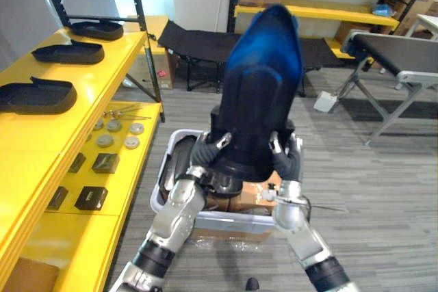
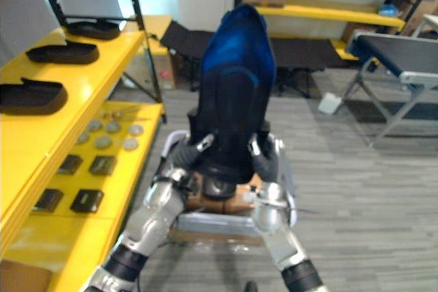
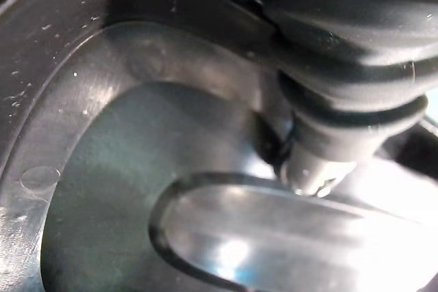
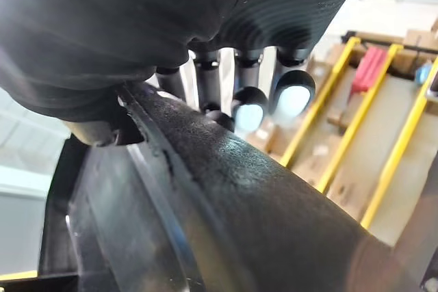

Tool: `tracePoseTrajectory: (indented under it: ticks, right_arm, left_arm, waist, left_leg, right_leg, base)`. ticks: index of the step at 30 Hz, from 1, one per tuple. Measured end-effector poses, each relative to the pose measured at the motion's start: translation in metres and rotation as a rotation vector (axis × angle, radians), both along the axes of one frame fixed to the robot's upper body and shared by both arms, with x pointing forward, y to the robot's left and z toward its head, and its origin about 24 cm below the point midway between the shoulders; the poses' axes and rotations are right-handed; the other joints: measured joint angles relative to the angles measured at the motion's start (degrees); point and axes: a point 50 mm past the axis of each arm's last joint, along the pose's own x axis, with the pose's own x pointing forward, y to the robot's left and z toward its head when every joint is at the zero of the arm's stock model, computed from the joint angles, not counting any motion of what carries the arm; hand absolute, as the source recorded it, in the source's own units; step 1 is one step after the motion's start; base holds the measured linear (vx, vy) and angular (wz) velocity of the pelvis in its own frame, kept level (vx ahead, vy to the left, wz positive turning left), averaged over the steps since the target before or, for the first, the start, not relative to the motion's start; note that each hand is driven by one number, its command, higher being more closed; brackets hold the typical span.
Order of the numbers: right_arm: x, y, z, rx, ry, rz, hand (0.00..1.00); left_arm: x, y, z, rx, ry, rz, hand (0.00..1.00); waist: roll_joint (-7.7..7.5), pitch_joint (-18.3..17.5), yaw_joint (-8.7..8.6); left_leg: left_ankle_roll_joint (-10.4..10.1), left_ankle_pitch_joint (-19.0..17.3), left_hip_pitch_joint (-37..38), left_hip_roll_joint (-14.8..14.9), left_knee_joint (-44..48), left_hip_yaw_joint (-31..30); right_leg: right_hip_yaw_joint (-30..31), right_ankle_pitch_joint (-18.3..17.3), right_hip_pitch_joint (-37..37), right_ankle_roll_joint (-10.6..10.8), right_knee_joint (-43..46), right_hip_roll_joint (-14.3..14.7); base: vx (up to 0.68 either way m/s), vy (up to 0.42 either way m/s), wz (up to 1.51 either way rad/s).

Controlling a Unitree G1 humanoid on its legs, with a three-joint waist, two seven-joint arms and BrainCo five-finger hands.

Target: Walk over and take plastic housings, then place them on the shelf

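Observation:
I hold a large black plastic housing upright in front of me, its top end glinting blue. My left hand grips its lower left edge and my right hand its lower right edge. In the right wrist view the fingers curl over the housing's rim. Seen from the left wrist, the thumb presses on the glossy inner face. The yellow shelf runs along my left, with three more black housings lying in a row on its top level.
A grey crate with dark parts stands on the floor below the held housing. The shelf's lower level carries round discs and small black boxes. A conveyor frame stands at the right and a black folding cot at the back.

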Motion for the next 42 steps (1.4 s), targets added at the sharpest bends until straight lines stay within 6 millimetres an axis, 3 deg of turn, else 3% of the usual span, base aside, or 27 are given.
tracePoseTrajectory:
  ticks: [7,8,19,27,31,34,38,40,42]
  right_arm:
    - [-0.006,0.0,0.002,0.021,-0.023,0.016,1.0]
    - [-0.007,0.001,0.002,0.022,-0.023,0.02,0.0]
    - [-0.01,0.001,0.005,0.066,0.0,0.13,0.0]
    - [-0.014,-0.009,0.047,0.313,-0.105,0.335,0.0]
    - [-0.018,-0.051,0.075,0.475,-0.241,0.3,0.0]
    - [-0.024,-0.071,0.08,0.496,-0.275,0.263,0.0]
    - [-0.027,-0.078,0.068,0.537,-0.202,0.253,0.0]
    - [-0.032,-0.085,0.06,0.567,-0.197,0.125,0.0]
    - [-0.043,-0.105,0.037,0.609,-0.133,-0.097,0.0]
  left_arm:
    - [-0.01,0.002,0.003,0.001,-0.054,0.022,1.0]
    - [-0.011,0.003,0.002,-0.002,-0.053,0.026,1.0]
    - [-0.012,0.01,0.005,0.011,-0.082,0.069,1.0]
    - [-0.016,0.009,0.031,-0.018,-0.208,0.168,1.0]
    - [-0.014,0.055,0.027,0.069,-0.204,0.453,1.0]
    - [-0.021,0.085,0.018,0.119,-0.173,0.648,1.0]
    - [-0.031,0.107,0.012,0.183,-0.16,0.8,1.0]
    - [-0.036,0.112,0.009,0.182,-0.153,0.844,1.0]
    - [-0.044,0.121,0.005,0.17,-0.151,0.904,1.0]
  waist:
    - [0.19,0.0,-0.05]
    - [0.25,0.0,-0.05]
    - [1.9,-0.9,0.0]
    - [2.16,-1.0,0.13]
    - [2.61,-1.2,-0.14]
    - [2.67,-1.2,-0.16]
    - [2.67,-1.2,-0.09]
    - [2.7,-1.2,-0.1]
    - [2.69,-1.2,-0.19]
  left_leg:
    - [0.1,-0.6,-0.1,0.0,0.6,0.4]
    - [0.1,-0.6,0.0,0.0,0.6,0.5]
    - [0.2,-0.8,0.3,0.0,0.6,0.4]
    - [0.1,-0.8,1.2,0.0,0.4,0.2]
    - [0.1,-0.9,1.1,0.1,0.4,0.4]
    - [0.1,-0.8,1.1,0.1,0.3,0.5]
    - [0.1,-0.9,1.1,0.1,0.3,0.6]
    - [0.1,-0.9,1.1,0.1,0.2,0.6]
    - [0.1,-0.9,1.1,0.1,-0.1,0.8]
  right_leg:
    - [0.0,-0.1,0.1,-0.2,0.0,0.0]
    - [0.0,-0.1,0.1,-0.2,0.1,0.0]
    - [-0.2,-0.8,0.1,-0.8,0.9,-0.1]
    - [-0.4,-1.1,1.0,-0.3,1.0,-0.1]
    - [-0.3,-1.3,0.8,-0.4,1.0,-0.1]
    - [-0.3,-1.2,0.8,-0.4,0.9,0.0]
    - [-0.3,-1.1,0.7,-0.2,0.8,-0.1]
    - [-0.3,-1.1,0.7,-0.2,0.7,-0.1]
    - [-0.2,-1.1,0.7,-0.2,0.6,0.0]
  base:
    - [0.0,0.0,0.0]
    - [0.0,0.0,0.0]
    - [0.0,0.0,0.0]
    - [0.0,0.0,0.0]
    - [0.0,0.002,-0.01]
    - [0.0,0.0,0.0]
    - [0.0,0.0,0.0]
    - [0.0,0.0,0.0]
    - [0.0,0.0,0.0]
